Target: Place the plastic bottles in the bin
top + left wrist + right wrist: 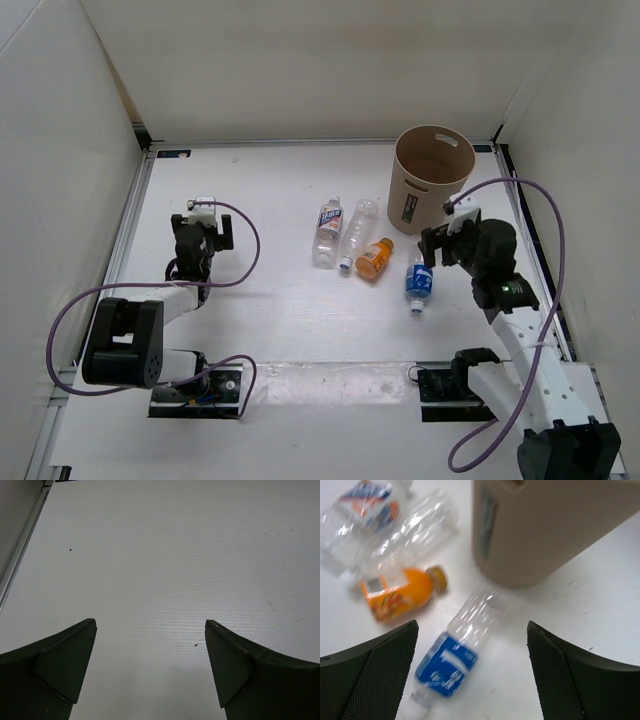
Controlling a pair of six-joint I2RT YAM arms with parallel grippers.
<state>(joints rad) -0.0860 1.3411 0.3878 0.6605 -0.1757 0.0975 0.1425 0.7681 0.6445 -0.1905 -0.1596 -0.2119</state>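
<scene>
Four plastic bottles lie on the white table. In the top view they are the white red-blue label bottle, the plain clear bottle, the short orange bottle and the blue label bottle. The tan bin stands upright behind them at the right. My right gripper is open and empty, hovering well above the blue label bottle, which shows between its fingers. The orange bottle and the bin also show there. My left gripper is open and empty over bare table.
White walls enclose the table on three sides. A metal rail runs along the left edge and another along the right. The plain clear bottle and the white-label bottle lie left of the bin.
</scene>
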